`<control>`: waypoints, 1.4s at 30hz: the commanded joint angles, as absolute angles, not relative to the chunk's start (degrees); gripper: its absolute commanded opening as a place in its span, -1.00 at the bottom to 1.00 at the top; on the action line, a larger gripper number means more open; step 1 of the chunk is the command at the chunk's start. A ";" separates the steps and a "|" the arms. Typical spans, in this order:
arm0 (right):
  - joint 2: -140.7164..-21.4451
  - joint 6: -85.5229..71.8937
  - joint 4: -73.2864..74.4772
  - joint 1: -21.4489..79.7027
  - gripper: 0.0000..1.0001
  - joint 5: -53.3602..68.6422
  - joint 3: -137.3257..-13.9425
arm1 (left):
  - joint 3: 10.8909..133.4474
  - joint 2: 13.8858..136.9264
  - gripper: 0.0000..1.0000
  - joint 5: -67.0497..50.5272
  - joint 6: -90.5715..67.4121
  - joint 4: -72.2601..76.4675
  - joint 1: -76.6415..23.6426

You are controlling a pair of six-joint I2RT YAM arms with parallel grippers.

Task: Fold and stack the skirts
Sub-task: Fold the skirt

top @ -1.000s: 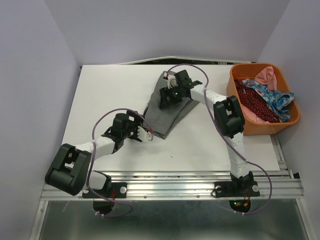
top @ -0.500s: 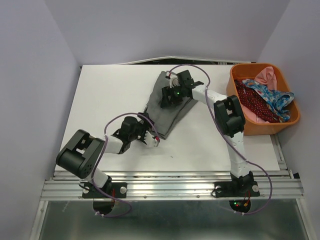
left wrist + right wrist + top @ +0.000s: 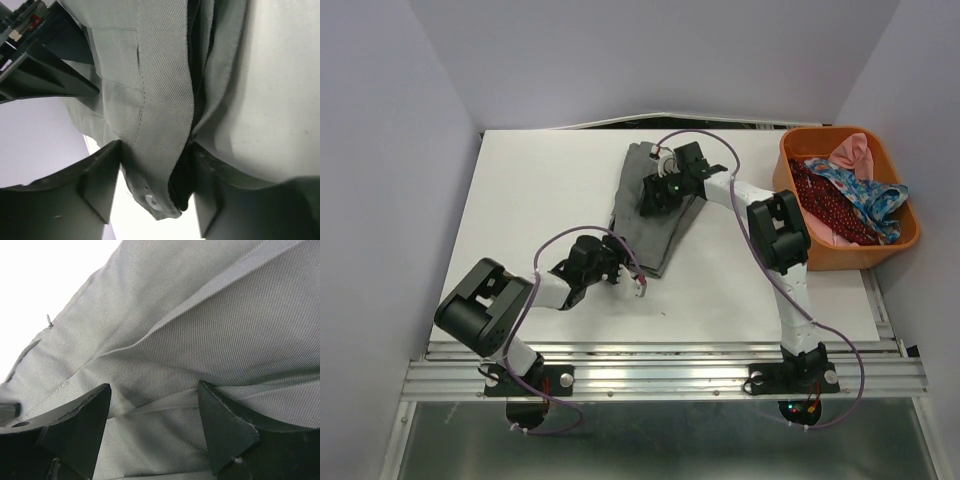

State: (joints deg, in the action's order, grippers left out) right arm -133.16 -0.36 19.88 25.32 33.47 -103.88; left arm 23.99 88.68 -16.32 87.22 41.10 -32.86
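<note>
Got grey skirt point(image 3: 642, 222) on white table point(image 3: 540, 180), bunched into a long strip slanting far to near. Seeing right gripper point(image 3: 653, 200) down on its far half, left gripper point(image 3: 638, 287) at its near corner. Can't tell either grip from up here. Spotted orange basket point(image 3: 840, 262) far right, holding dark red dotted skirt point(image 3: 823, 205), blue flowered skirt point(image 3: 868, 195), pink cloth point(image 3: 850, 152).

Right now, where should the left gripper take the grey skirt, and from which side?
Probably best to take the grey skirt by its stitched band at the near corner, coming in from the left side. That band is thick, layered and bunched up, and the left gripper straddles it. The right gripper sits on the flat far part.
</note>
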 commanded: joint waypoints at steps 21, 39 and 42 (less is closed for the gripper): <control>-127.01 18.63 30.67 31.63 0.34 38.67 -84.20 | 42.53 72.16 -1.00 -29.00 63.20 -8.34 -33.40; -130.67 12.13 36.12 30.06 0.44 41.32 -100.02 | 34.22 67.94 -0.54 -22.25 61.08 -9.08 -38.40; -133.76 12.48 36.21 30.59 0.40 38.77 -99.49 | 29.90 66.89 -0.29 -16.20 64.15 -4.67 -39.11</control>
